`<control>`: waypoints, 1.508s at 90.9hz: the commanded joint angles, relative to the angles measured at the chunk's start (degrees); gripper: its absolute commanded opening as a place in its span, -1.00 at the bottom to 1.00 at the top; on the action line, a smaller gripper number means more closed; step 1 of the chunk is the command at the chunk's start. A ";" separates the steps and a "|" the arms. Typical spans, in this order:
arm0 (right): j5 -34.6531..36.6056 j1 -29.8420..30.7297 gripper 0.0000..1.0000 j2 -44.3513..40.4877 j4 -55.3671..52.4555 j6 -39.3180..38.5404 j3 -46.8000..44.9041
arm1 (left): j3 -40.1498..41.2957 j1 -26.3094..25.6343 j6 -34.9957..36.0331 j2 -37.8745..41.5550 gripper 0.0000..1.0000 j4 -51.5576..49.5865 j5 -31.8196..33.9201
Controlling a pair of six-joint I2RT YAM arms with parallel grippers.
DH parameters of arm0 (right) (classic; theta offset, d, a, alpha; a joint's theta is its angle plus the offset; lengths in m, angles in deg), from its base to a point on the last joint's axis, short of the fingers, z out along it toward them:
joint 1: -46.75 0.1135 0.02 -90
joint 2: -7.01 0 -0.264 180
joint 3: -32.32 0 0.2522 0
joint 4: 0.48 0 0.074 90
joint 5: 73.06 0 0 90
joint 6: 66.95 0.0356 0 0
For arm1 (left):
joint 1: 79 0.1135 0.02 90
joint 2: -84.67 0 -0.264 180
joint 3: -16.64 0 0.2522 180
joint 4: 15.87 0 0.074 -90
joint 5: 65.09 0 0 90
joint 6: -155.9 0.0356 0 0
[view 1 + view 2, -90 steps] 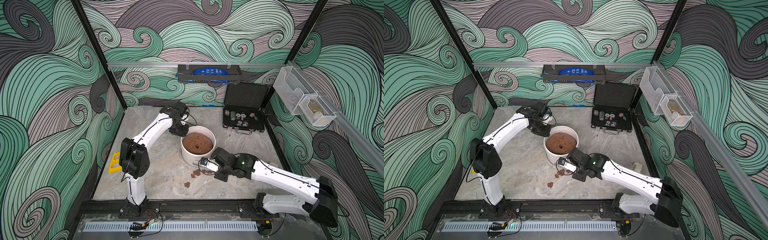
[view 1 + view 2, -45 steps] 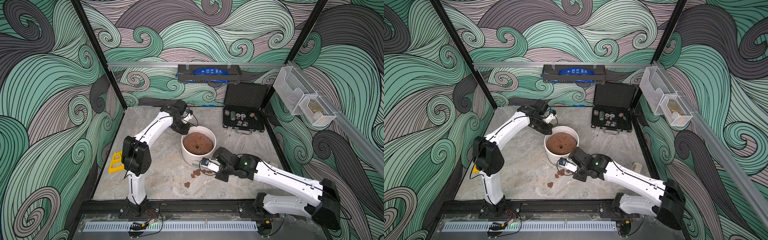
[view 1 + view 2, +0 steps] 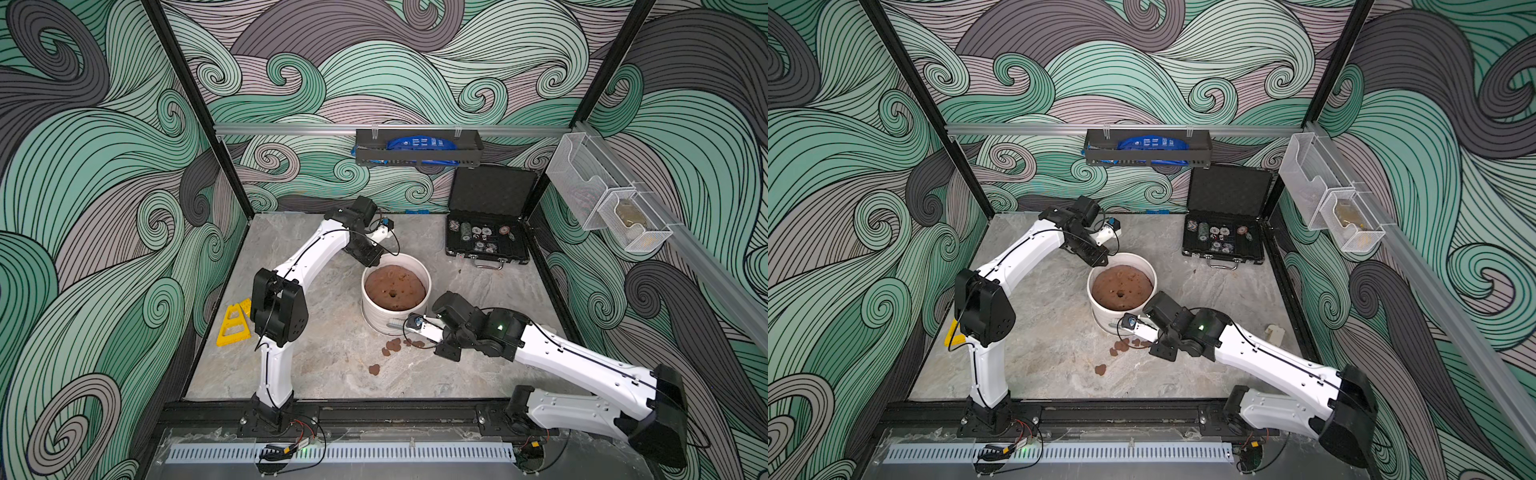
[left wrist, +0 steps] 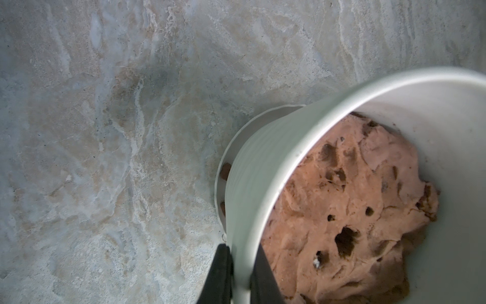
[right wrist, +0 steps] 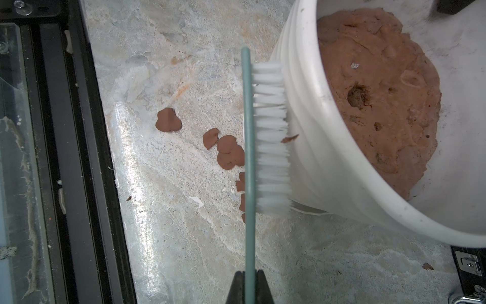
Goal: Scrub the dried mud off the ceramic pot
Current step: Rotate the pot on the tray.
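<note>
Pot [image 3: 380, 320] sits on the table [image 5: 184, 237] between the two grippers and is filled with brown soil [image 3: 395, 287] that has a hole near its middle.

Left gripper [image 4: 240, 276] is clamped over the pot's rim, one finger inside and one outside.

Right gripper [image 5: 249, 287] is clenched on the brush [image 5: 248, 118] handle, with the bristles [image 5: 271, 131] pressed on the pot's outer wall.

Mud [image 5: 227, 151] lies as flakes on the table just beside the pot's base. One sliver [image 5: 289, 138] sits at the bristle tips.

Beyond the pot, an open case [image 3: 492, 191] holds chips [image 3: 465, 228].

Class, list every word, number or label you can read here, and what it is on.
No text is legible.
Blue packet in the wall rack: white print, too blurred to read.
Poker chips in the black case: markings too small to read.
</note>
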 commanded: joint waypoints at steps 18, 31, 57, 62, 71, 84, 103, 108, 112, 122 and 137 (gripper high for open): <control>-1.04 -0.42 -1.00 -1.10 -0.03 -0.26 1.40 | -3.17 0.31 -1.35 0.80 -0.27 -0.20 -5.52; -1.18 -0.44 -1.00 -1.61 -0.11 -0.26 1.28 | -3.48 0.31 -7.69 2.76 0.05 -1.37 -1.90; -1.60 -0.79 -1.00 -2.46 0.02 -0.36 1.34 | -0.17 -3.08 -30.36 9.55 0.22 -9.13 19.37; -1.62 -0.83 -1.00 -2.64 0.06 -0.35 1.31 | 1.27 -4.02 -33.37 11.27 0.22 -10.20 22.91; -1.49 -0.78 -1.00 -2.97 0.15 -0.36 1.14 | 4.80 -5.51 -37.80 14.78 0.20 -9.61 23.26; -1.38 -0.78 -1.00 -3.42 0.38 -0.36 1.00 | 11.96 -7.64 -44.93 19.04 0.14 -5.71 21.11; -0.69 -0.87 -1.00 -3.69 0.11 -0.47 0.90 | 16.09 -9.84 -51.00 17.72 -0.08 -4.35 22.32; -0.62 -0.94 -1.00 -3.72 0.23 -0.37 0.86 | 16.14 -10.26 -51.33 17.25 -0.19 -4.12 22.63; -0.47 -0.96 -1.00 -3.64 0.16 -0.27 0.94 | 16.34 -10.57 -51.50 17.12 -0.28 -3.55 22.91; 1.27 -1.40 -1.00 -3.31 0.19 -0.03 0.56 | 16.74 -10.94 -51.32 16.17 -0.40 -2.96 23.54; 3.27 -2.44 -1.00 -2.33 0.28 0.40 0.61 | 17.31 -11.03 -51.57 14.50 -0.67 -3.15 24.73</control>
